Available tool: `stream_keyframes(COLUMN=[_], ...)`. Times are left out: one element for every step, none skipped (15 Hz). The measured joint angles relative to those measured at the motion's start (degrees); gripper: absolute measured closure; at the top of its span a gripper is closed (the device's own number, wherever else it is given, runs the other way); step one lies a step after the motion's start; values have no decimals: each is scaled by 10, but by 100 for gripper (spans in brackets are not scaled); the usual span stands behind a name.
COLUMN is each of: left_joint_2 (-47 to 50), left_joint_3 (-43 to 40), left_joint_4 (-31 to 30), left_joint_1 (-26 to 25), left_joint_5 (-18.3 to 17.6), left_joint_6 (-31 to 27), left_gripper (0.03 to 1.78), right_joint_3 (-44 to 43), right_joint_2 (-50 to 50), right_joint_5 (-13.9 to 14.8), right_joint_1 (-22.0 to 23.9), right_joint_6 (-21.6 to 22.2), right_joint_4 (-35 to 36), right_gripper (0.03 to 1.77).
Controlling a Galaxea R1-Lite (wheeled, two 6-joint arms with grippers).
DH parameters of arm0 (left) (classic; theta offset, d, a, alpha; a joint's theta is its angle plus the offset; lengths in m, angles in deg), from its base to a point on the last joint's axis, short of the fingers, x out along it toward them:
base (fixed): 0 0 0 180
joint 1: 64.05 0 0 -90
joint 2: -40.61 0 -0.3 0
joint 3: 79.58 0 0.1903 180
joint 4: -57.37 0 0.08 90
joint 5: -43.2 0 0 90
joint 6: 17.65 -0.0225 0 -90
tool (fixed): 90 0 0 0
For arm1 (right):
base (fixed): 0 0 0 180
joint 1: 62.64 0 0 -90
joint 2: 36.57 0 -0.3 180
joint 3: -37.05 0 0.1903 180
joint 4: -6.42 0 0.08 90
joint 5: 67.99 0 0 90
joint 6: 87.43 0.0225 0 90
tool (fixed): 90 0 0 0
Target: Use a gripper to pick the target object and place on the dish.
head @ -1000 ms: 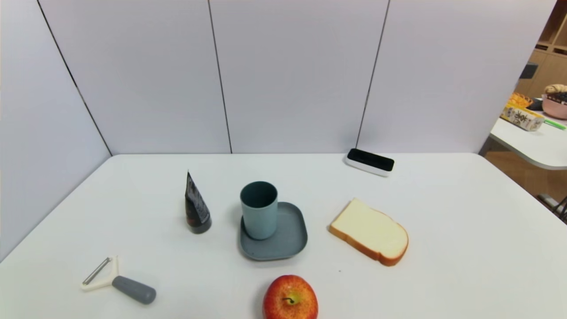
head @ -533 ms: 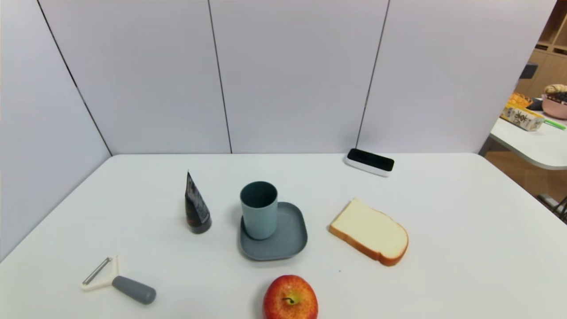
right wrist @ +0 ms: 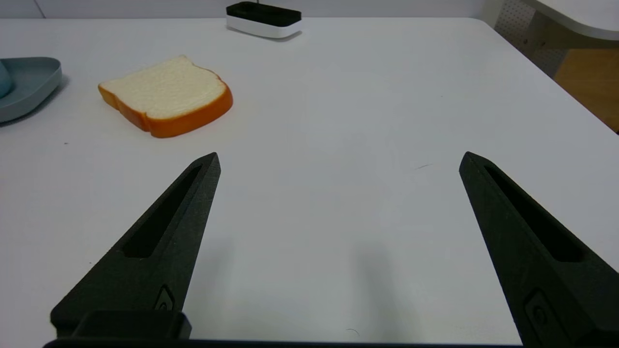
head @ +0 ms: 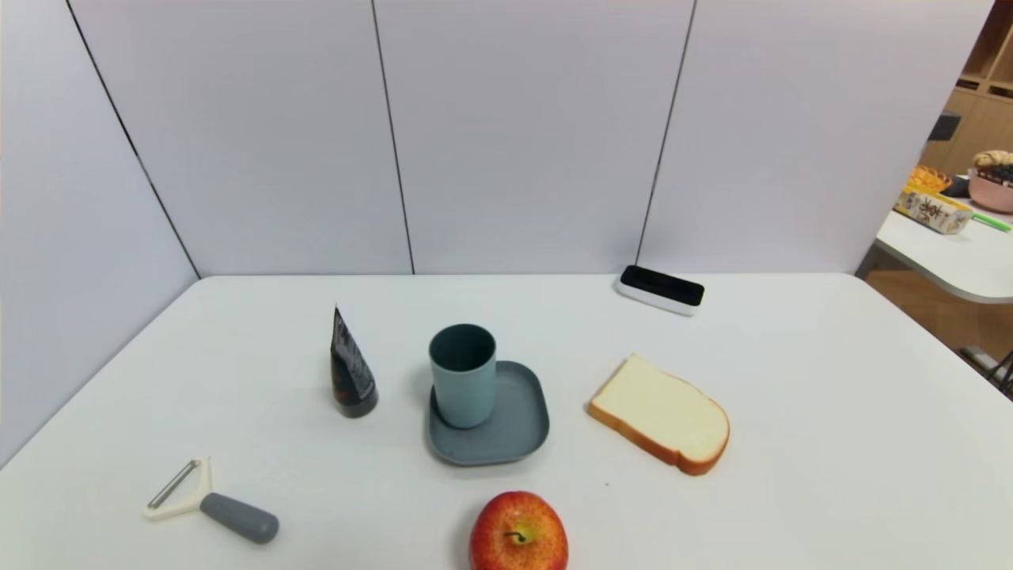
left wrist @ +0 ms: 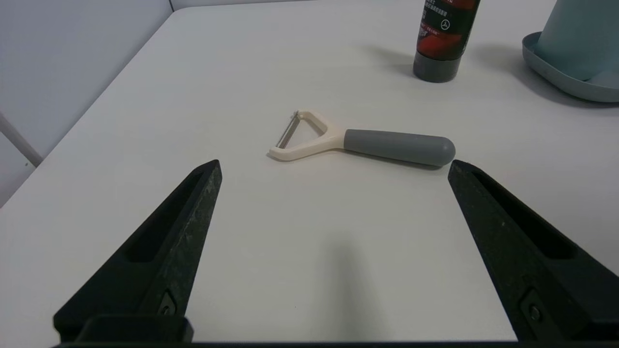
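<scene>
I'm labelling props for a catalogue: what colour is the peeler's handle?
The peeler's handle is plain grey, seen best in the left wrist view.

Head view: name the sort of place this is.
Probably a robot test station: a white table with panels behind it, scattered items such as a peeler and bread slice, and a stocked side table.

Right now the apple (head: 518,532) is cut off by the head view's bottom edge! Beyond the left gripper (left wrist: 334,164), the tumbler (left wrist: 580,41) loses its top, and the tube (left wrist: 446,38) too; its smallest print is unreadable. Beyond the right gripper (right wrist: 341,159), the dish (right wrist: 31,87) is cropped!
</scene>
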State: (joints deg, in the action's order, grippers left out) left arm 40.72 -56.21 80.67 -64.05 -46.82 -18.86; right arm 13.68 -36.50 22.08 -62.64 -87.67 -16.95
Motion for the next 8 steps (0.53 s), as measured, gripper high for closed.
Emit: stream_keyframes(left_joint_2=[0, 0, 0, 0, 0, 0, 0, 0], left_joint_3=[0, 0, 0, 0, 0, 0, 0, 0], left_joint_4=[0, 0, 0, 0, 0, 0, 0, 0], left_joint_1=[0, 0, 0, 0, 0, 0, 0, 0], left_joint_5=[0, 0, 0, 0, 0, 0, 0, 0], left_joint_6=[0, 0, 0, 0, 0, 0, 0, 0], left_gripper=[12, 12, 12, 12, 12, 12, 12, 12], right_joint_3=[0, 0, 0, 0, 0, 0, 0, 0], right_joint_2=[0, 0, 0, 0, 0, 0, 0, 0], right_joint_5=[0, -1, -1, -1, -1, -1, -1, -1], right_joint_1=[0, 0, 0, 0, 0, 0, 0, 0], right_joint_6=[0, 0, -2, -4, -4, -4, -4, -1], right_joint_4=[0, 0, 0, 0, 0, 0, 0, 0], right_gripper=[9, 9, 9, 9, 9, 9, 9, 9])
